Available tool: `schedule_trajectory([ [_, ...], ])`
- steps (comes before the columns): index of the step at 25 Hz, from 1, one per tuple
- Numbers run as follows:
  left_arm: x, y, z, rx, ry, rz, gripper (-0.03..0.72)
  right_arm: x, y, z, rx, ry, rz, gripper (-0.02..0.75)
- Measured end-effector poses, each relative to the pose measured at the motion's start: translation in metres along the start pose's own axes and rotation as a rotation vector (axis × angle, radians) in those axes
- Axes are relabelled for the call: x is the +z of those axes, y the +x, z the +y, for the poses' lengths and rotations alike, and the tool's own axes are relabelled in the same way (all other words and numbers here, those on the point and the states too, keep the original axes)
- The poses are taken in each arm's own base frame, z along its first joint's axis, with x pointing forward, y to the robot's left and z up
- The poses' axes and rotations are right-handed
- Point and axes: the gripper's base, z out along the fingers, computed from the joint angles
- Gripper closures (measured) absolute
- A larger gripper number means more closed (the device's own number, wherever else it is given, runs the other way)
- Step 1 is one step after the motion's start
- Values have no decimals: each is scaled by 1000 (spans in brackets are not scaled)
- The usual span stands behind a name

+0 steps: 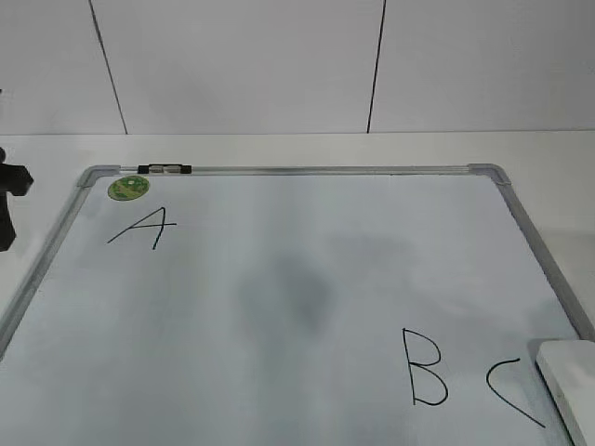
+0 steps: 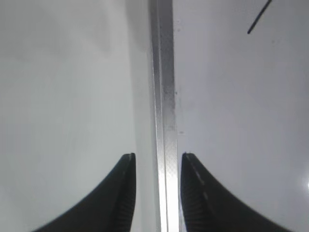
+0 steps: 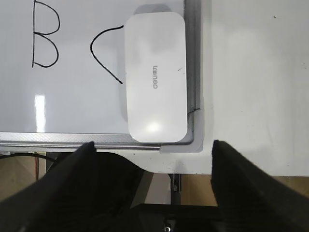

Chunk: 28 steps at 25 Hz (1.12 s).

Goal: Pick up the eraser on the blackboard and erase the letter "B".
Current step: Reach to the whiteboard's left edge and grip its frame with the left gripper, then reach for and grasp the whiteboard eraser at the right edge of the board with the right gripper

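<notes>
Exterior view: blackboard [image 1: 279,279] lies flat on the table [image 1: 279,149], letter "B" [image 1: 424,368] near its lower right, C-like curve [image 1: 511,390] just beside it, eraser [image 1: 569,381] at the board's right edge, partly cut off by the frame; "A" [image 1: 141,228], green magnet [image 1: 128,189] and marker [image 1: 165,169] sit well apart at top left. No arm over the board; only a dark piece of the left arm at the far left edge. Left wrist view: left gripper [image 2: 157,159] hovers over the board's metal frame, jaws parted, nothing between them, moving. Right wrist view: right gripper [image 3: 153,145] jaws spread wide and empty, above the board's corner; eraser [image 3: 155,77] lies lengthwise along the frame, touching the curve's end, "B" [image 3: 46,34] further off. Step in hand looks like the left gripper's approach to the board's left frame. To do the erasing well: centre the right jaws over the eraser's short width, descend straight, clamp its long sides clear of the frame, lift, then wipe only over "B", sparing the curve.
</notes>
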Motion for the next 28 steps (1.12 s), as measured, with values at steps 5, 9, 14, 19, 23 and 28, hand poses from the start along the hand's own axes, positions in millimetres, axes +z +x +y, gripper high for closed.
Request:
schedule_trajectory([
  [5, 27, -13, 2, -2, -5, 26, 445, 0, 0, 0, 0, 0, 2, 167],
  [9, 38, -17, 3, 0, -6, 26, 445, 0, 0, 0, 0, 0, 2, 167],
  [14, 54, -20, 5, 8, -5, 48, 446, 0, 0, 0, 0, 0, 2, 167],
  [19, 62, -22, 5, 15, -7, 49, 446, 0, 0, 0, 0, 0, 2, 167],
  [23, 74, -21, 6, 16, -6, 80, 448, 0, -1, 0, 0, 0, 0, 167],
  [28, 78, -23, 6, 14, -4, 89, 470, 0, -1, 0, 0, 0, 0, 167],
])
